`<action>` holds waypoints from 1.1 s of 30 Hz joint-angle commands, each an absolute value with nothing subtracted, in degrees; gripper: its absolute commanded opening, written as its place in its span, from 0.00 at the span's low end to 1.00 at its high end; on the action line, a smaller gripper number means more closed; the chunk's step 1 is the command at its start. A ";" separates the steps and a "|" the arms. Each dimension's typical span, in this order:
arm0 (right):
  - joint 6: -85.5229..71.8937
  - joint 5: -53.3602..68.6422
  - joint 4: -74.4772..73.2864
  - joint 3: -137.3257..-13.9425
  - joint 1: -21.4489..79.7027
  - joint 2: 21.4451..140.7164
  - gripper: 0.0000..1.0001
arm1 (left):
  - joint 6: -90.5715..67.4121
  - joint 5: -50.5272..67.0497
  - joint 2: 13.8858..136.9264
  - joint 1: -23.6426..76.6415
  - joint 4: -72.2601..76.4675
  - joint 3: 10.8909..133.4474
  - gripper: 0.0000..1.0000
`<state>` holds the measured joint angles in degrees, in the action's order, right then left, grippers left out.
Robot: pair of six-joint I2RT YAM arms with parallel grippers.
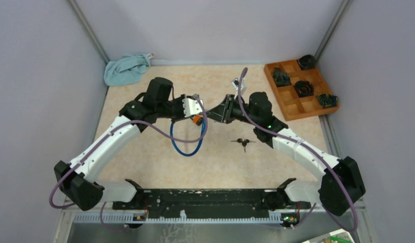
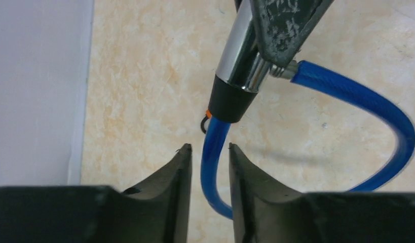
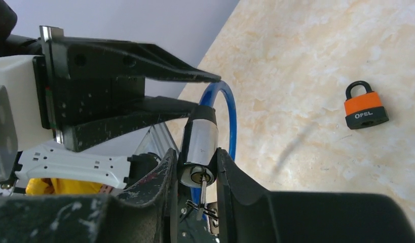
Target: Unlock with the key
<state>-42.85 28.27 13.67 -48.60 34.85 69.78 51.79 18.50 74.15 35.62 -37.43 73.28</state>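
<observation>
The key (image 3: pixel 202 195) sits in the keyhole on the end face of the lock cylinder (image 3: pixel 200 144), down between the fingers of the right gripper (image 3: pixel 196 152), on the palm side of their tips. That gripper is clamped on the chrome cylinder, a finger pressed to each side, holding it off the table (image 1: pixel 220 167). From the cylinder's black far end the blue cable (image 2: pixel 357 96) loops round and passes through the left gripper (image 2: pixel 209 147). Its fingers are open wider than the cable, and a sliver of table shows on one side, so it does not pinch.

An orange padlock (image 3: pixel 366 108) lies on the table under the left gripper's tips, apart from the right gripper. A bunch of keys (image 1: pixel 243 142) lies near the right gripper, toward the arm bases. Well beyond the right gripper stands a wooden tray (image 1: pixel 299 106), and well beyond the left lies a blue cloth (image 1: pixel 125 69).
</observation>
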 commanded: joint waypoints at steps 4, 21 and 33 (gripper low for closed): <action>-35.53 30.27 16.48 -51.31 35.77 65.54 0.00 | 48.08 28.58 75.11 35.67 -40.41 78.25 0.82; -23.36 38.55 11.59 -53.98 35.96 63.34 0.00 | 58.39 54.04 92.34 31.03 -72.18 95.54 0.62; -19.81 36.21 9.80 -56.36 39.57 66.27 0.00 | 55.39 58.16 92.27 31.54 -69.09 93.60 0.33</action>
